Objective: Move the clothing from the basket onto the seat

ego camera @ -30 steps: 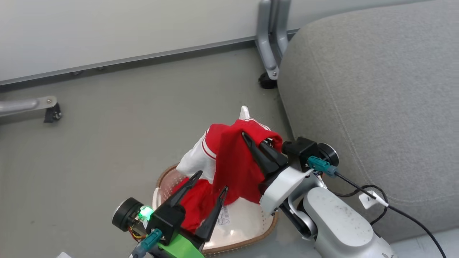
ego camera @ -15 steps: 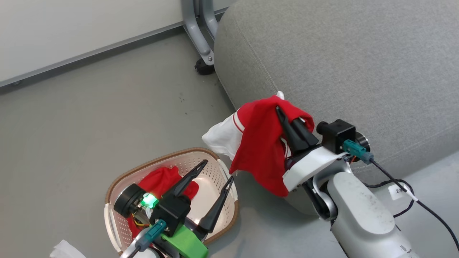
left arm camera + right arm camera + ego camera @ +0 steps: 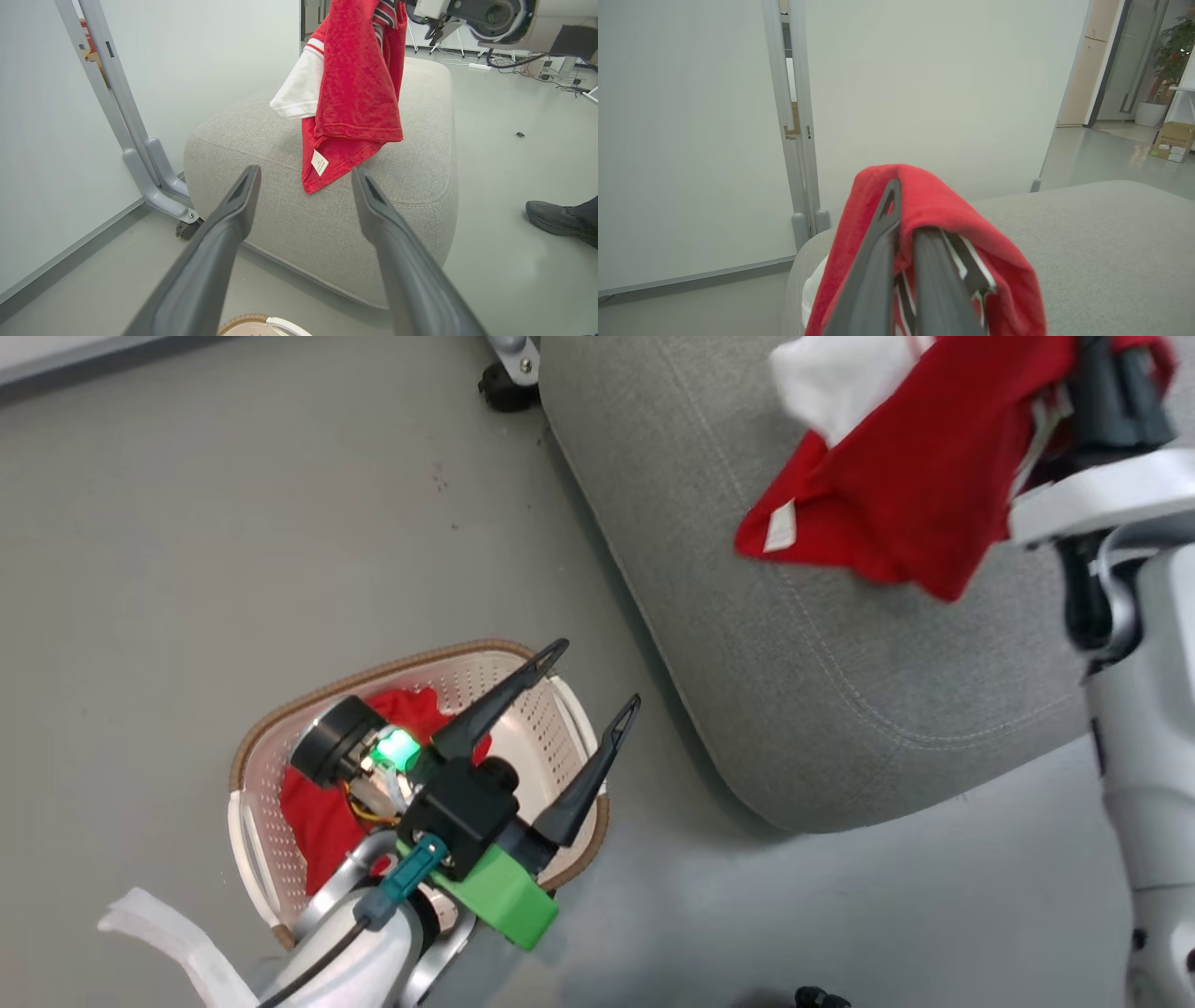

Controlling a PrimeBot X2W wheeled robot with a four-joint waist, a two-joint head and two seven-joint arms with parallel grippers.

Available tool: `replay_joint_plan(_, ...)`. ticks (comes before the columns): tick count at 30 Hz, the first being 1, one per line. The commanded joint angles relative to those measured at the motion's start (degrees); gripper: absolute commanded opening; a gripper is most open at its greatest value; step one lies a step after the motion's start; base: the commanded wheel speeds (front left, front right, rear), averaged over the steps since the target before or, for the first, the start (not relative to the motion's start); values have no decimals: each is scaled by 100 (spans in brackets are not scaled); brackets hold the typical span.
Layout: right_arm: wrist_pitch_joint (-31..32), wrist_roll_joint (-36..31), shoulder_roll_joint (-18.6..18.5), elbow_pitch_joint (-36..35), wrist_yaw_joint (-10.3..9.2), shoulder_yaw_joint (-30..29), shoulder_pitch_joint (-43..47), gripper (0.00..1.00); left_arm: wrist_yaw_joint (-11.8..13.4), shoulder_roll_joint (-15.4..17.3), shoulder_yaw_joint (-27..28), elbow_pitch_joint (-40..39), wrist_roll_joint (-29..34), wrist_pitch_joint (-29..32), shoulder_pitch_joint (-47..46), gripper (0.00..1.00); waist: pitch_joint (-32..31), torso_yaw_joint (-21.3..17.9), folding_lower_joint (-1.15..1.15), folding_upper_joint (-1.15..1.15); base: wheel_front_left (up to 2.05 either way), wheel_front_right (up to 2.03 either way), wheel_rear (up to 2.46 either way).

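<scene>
The right gripper [image 3: 908,207] is clenched on a fold of the soft red fabric jersey with white stripes [image 3: 915,467]. Its two dark fingers are pressed together, with cloth draped over and around them. In the head view the jersey sits at about 1 o'clock, above the large grey fabric-upholstered seat cushion with its stitched seam [image 3: 794,663].

In the left wrist view the jersey [image 3: 359,79] hangs from the gripper at 12 o'clock with its long axis upright. The hem points down toward 6 o'clock, a white sleeve bulges out at 9 o'clock, and a small white care label shows near the lowest corner. That corner lies at the seat's top surface [image 3: 420,186]; I cannot tell whether they touch.

The cream-white perforated plastic basket with a brown woven rim [image 3: 373,663] stands on the floor at 7 o'clock in the head view. Its long axis runs from 8 to 2 o'clock, well apart from the jersey. A second crumpled red garment [image 3: 322,821] lies inside it.

The left gripper [image 3: 597,672] hangs over the basket, released and empty, fingers spread toward 1 o'clock.
</scene>
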Motion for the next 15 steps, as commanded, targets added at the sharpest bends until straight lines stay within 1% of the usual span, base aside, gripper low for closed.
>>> replay_joint_plan(1,-23,-89,-110,51,0,-155,-223,0,-19,61,-3,-53,35,-4,-205,100,631,477,0,0,0,0,0)
replay_joint_plan(4,-22,-133,-416,190,-1,-500,-654,0,-29,102,-60,-105,84,-34,-499,100,968,664,0,0,0,0,0)
replay_joint_plan(6,-21,-161,-514,373,0,-630,-847,0,-35,143,-77,-117,110,-72,-642,100,1144,735,0,0,0,0,0)
replay_joint_plan(9,-22,-215,-600,733,-1,-786,-1007,0,-40,169,-114,-103,124,-111,-811,100,1353,812,0,0,0,0,0)
replay_joint_plan(11,-22,-241,-594,1063,-1,-902,-1044,0,-35,166,-155,-47,108,-144,-876,100,1423,847,0,0,0,0,0)
replay_joint_plan(12,-22,-249,-559,1182,0,-944,-1044,45,-34,157,-191,-12,92,-172,-907,100,1450,857,0,0,0,0,0)
replay_joint_plan(13,-22,-275,-531,1311,-1,-977,-979,100,-36,145,-229,11,74,-203,-928,100,1462,865,0,0,0,0,0)
replay_joint_plan(15,-22,-301,-450,1420,-1,-1076,-794,100,-37,127,-293,89,51,-236,-942,100,1468,868,0,0,0,0,0)
